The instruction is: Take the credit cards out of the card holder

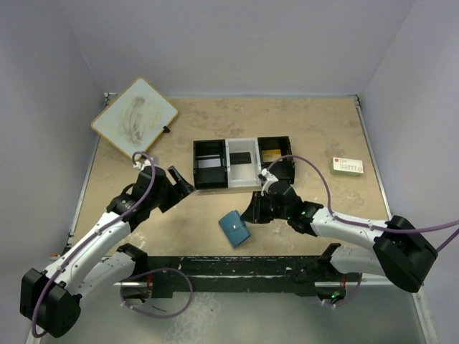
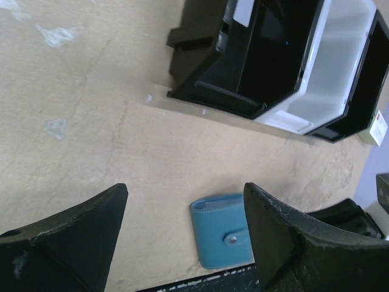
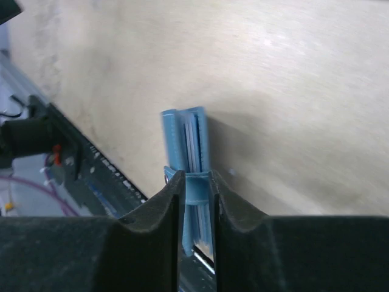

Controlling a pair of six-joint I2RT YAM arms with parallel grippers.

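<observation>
The blue card holder (image 1: 234, 228) is near the table's front middle, folded shut, its snap tab fastened (image 2: 233, 239). In the right wrist view I see it edge-on (image 3: 185, 140), with pale card edges (image 3: 192, 143) showing between its covers. My right gripper (image 3: 196, 179) is slightly open just short of the card holder, not holding it; from above that gripper (image 1: 252, 212) is at the holder's right side. My left gripper (image 1: 183, 188) hangs open to the holder's left (image 2: 185, 191), apart from it, with nothing between its fingers.
A black-and-white three-compartment tray (image 1: 243, 143) stands behind the holder, also in the left wrist view (image 2: 340, 79). A white printed box (image 1: 347, 166) lies at the right. A whiteboard (image 1: 135, 117) leans at the back left. A black rail (image 1: 229, 269) runs along the near edge.
</observation>
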